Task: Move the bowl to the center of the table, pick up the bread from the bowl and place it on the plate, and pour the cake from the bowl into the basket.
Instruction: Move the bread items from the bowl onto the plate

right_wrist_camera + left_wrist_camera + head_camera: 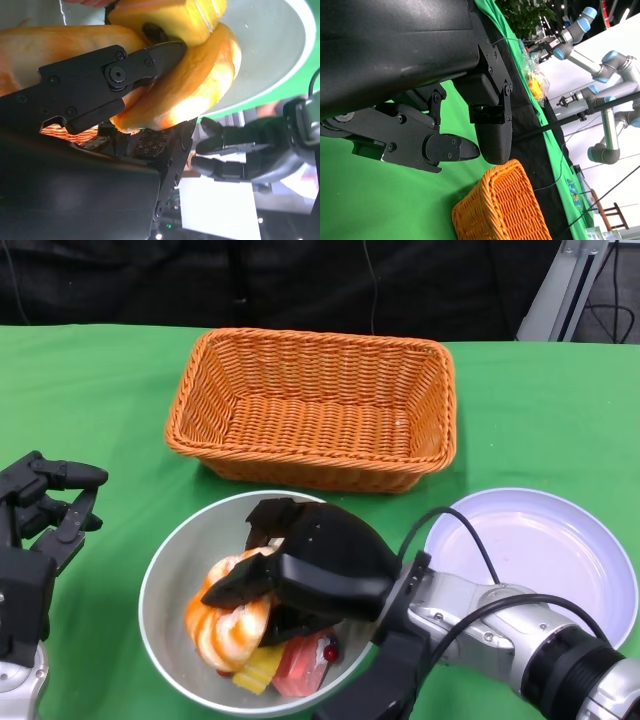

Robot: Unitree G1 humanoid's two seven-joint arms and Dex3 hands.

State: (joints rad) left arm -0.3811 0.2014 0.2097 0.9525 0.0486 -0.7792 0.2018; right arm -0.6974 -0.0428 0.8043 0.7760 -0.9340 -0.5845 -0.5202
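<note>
A grey bowl (170, 585) sits near the front middle of the green table. In it lie an orange-and-white twisted bread (225, 625), a pink cake slice and a yellow one. My right hand (310, 565) reaches into the bowl and grips the bread; the right wrist view shows its fingers (115, 75) clamped around the glossy bread (195, 85). An empty white plate (540, 550) lies to the right of the bowl. The orange wicker basket (315, 405) stands empty behind the bowl. My left hand (40, 515) hovers closed at the left, holding nothing.
The basket (502, 210) also shows in the left wrist view, beyond my left hand's fingers (492, 137). Black cables run from my right wrist over the plate's near edge. Other robot arms stand beyond the table's far side.
</note>
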